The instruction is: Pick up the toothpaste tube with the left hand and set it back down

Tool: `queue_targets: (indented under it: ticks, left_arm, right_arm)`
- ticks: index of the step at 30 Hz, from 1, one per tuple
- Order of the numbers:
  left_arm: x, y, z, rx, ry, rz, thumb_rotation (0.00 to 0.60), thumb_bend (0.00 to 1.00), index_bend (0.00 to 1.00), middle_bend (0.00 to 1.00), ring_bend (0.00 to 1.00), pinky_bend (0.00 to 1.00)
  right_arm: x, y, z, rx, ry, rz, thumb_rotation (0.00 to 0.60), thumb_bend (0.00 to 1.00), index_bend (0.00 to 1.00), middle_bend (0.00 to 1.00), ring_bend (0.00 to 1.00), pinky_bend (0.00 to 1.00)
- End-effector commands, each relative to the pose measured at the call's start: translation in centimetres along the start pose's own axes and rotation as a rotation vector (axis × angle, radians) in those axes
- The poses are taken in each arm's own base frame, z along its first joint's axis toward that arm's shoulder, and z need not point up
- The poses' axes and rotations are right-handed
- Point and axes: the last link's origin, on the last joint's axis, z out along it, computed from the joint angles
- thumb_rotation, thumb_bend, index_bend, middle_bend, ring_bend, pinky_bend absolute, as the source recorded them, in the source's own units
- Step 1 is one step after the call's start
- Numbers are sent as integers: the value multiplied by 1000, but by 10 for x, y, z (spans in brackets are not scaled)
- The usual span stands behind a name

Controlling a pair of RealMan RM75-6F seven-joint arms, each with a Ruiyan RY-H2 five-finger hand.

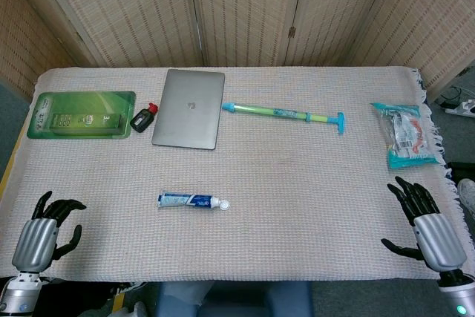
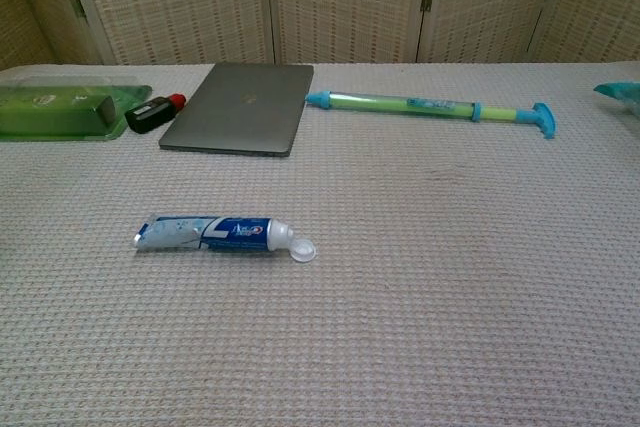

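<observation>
A blue and white toothpaste tube lies flat on the cloth-covered table, its white flip cap open and pointing right; the chest view shows the tube left of centre. My left hand hovers at the near left corner, fingers half curled and holding nothing, well to the left of the tube. At the near right corner my right hand is spread and holds nothing. Neither hand appears in the chest view.
At the back stand a closed grey laptop, a small black bottle with a red cap, a green packaged box, a green and blue pump toy and a teal packet at the right edge.
</observation>
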Motion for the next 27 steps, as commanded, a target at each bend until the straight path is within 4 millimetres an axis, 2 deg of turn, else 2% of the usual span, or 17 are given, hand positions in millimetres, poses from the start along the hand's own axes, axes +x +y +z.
queue_targets:
  ticks: [1,11,19,27]
  left_arm:
    - [0,-2,1,10,13,10,600,554,369,339,265,66]
    - [3,-1,3,-3,56,35,600,548,329,338,263,65]
    - [-6,27,40,-165,-16,58,600,395,285,330,241,56]
    - [-39,59,75,-273,-148,67,600,379,250,293,211,52]
  right_arm:
    - [1,0,1,4,0,-4,600,167,0,0,0,0]
    - [12,1,4,23,18,-8,600,167,0,0,0,0]
    - [27,-2,11,34,37,-31,600,166,0,0,0,0]
    - [29,2,10,17,47,-22,600,167,0,0,0,0]
